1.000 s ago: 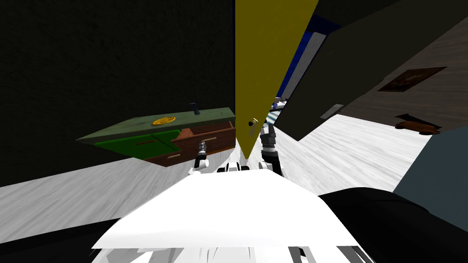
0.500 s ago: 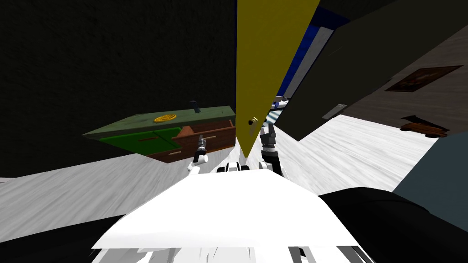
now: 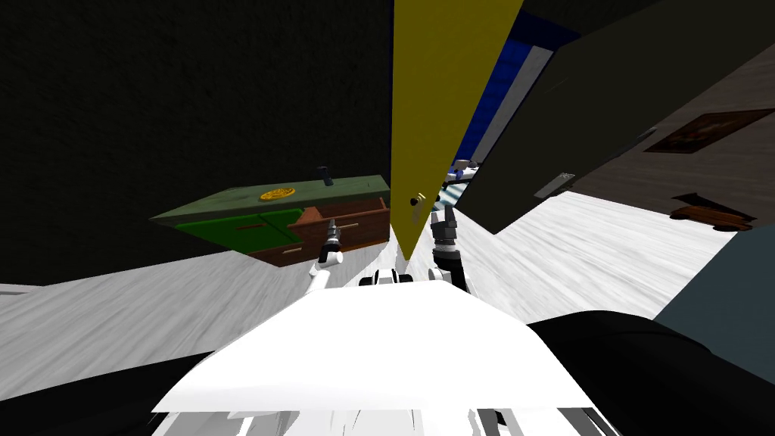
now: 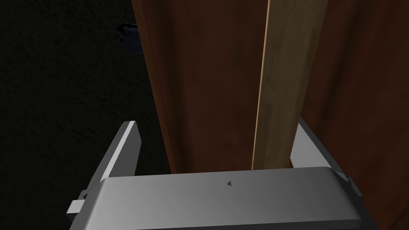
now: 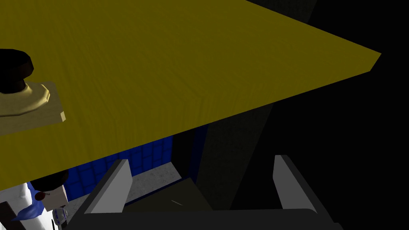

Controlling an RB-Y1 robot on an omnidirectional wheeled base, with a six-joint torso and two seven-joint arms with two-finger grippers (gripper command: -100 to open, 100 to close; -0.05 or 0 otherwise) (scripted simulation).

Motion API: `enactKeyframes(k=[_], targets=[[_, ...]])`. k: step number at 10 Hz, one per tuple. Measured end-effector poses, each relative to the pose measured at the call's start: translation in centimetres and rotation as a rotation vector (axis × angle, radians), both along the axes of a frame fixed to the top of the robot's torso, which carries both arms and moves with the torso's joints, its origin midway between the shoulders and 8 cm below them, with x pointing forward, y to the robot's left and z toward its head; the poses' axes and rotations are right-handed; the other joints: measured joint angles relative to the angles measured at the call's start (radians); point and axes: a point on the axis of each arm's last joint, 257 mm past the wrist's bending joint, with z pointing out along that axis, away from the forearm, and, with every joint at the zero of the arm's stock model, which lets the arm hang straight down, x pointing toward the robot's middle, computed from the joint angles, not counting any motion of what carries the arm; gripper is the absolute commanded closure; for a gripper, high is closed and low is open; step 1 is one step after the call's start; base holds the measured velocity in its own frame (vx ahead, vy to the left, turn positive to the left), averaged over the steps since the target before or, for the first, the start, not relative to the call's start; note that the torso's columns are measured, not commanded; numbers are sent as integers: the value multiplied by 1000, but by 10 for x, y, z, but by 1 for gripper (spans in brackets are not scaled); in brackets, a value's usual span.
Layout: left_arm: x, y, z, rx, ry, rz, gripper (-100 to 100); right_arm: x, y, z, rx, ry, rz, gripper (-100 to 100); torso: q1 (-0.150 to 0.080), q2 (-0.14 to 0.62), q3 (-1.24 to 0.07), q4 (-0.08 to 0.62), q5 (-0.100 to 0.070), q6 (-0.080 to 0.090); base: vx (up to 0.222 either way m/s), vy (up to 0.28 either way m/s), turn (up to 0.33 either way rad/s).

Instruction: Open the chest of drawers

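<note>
**Left hand [image 4: 215, 124] spread wide around the drawer handle**

Its two fingers [image 4: 127, 147] stand well apart, with the pale handle [image 4: 275, 100] between them, closer to one finger and not pinched. That handle runs along the brown drawer front [image 4: 207, 80] of the chest of drawers [image 3: 261, 231], which stands against a dark wall. The chest's upper drawer [image 3: 344, 219] sits partly pulled out. A gold disc [image 3: 276, 194] lies on its green top. A yellow door [image 3: 439, 113] stands just beside the chest's end, and the right hand [image 5: 201, 161] is there, fingers wide and holding nothing, near the door knob [image 5: 14, 70].

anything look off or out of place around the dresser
Only the upper brown drawer: it juts out of the chest of drawers past the green fronts beside it. The left gripper stands open astride its pale handle. Nothing spilled or broken.
</note>
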Motion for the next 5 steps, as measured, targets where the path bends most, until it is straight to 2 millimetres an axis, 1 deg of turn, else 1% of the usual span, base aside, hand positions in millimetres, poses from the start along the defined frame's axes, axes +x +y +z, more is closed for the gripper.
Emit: enactKeyframes(k=[5], targets=[[0, 0, -1, 0, 2, 0, 0, 0, 0, 0, 0, 0, 0, 0, 0, 0, 0, -1, 1, 0, 0, 0, 0]])
